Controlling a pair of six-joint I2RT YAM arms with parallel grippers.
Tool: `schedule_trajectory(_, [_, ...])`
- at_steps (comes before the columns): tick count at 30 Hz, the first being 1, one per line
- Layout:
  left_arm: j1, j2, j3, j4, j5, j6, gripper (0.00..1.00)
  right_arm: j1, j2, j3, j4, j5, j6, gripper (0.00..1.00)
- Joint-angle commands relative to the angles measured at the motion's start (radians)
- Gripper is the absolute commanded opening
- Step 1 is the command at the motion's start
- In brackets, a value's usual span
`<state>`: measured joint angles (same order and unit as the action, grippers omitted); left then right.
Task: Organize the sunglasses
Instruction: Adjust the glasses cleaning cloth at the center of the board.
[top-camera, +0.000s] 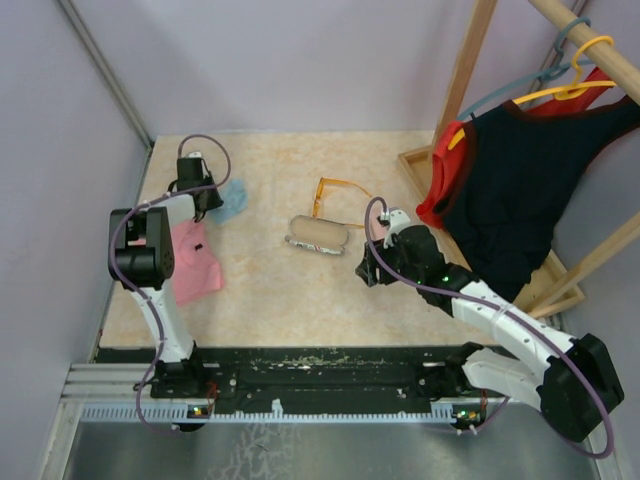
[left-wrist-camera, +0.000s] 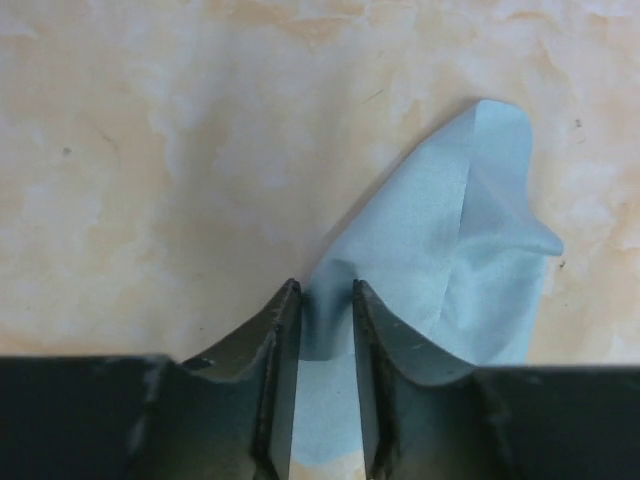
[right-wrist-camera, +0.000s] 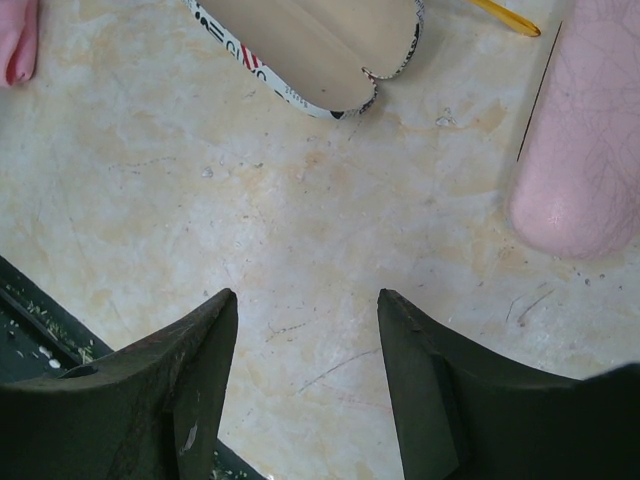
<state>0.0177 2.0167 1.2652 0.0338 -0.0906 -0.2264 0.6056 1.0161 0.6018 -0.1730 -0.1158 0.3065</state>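
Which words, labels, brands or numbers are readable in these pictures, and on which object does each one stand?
No text can be read.
On the printed case: black marks along the outer rim, perhaps letters, too small and cut off to read.
On the blue cloth and the orange sunglasses: no print visible.
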Motion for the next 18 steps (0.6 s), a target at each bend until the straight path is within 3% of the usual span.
schedule_trajectory(1, [0.001,-0.003,-0.006,0.012,0.107,0.017,0.29,-0.007,0.01,0.012,0.029,-0.006,-0.009,0.58])
schedule_trajectory(6, [-0.001,-0.085,-0.005,-0.008,0.101,0.005,0.02,-0.007,0.01,0.021,0.026,-0.035,0.012,0.58])
schedule_trajectory(13, [-0.032,-0.334,-0.177,0.037,0.076,-0.106,0.01,-0.007,0.001,0.049,0.002,-0.038,0.037,0.58])
schedule_trajectory(18, [-0.149,-0.516,-0.3,0.009,-0.063,-0.175,0.01,-0.006,0.0,0.057,-0.008,-0.059,0.073,0.57])
